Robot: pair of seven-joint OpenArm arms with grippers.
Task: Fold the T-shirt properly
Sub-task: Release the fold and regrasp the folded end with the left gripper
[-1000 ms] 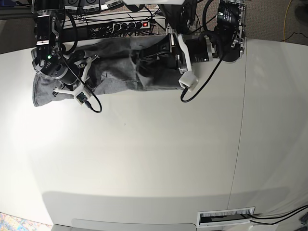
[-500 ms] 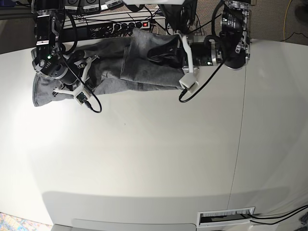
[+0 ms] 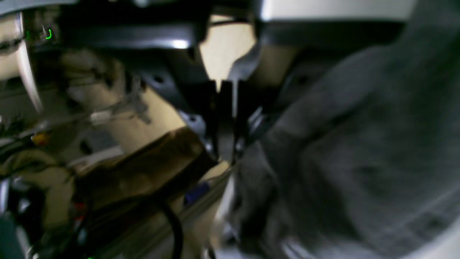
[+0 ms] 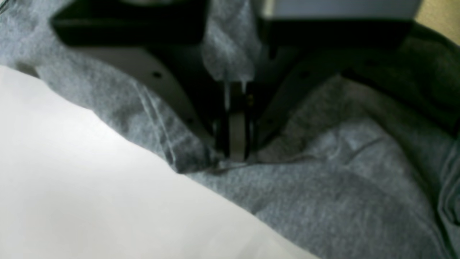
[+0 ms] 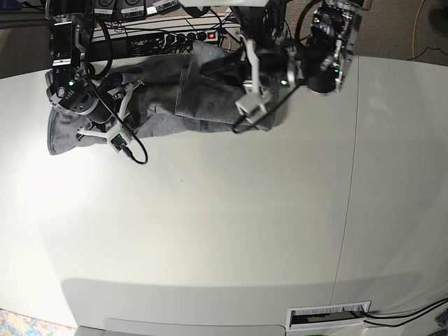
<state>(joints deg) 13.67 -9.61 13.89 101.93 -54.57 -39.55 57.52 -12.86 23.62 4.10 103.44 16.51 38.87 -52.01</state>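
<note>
Base view, T-shirt (image 5: 175, 105): grey, bunched in a long rumpled band along the table's (image 5: 210, 231) far edge, spanning between the two arms.
Right gripper (image 4: 235, 144): jaws pinched tight on a fold of T-shirt fabric, just beside the cloth's edge on the white table.
Left gripper (image 3: 224, 118): jaws closed together at the shirt's other end; blur hides whether cloth sits between them.
Behind table: power strip (image 5: 185, 35), cables.
</note>
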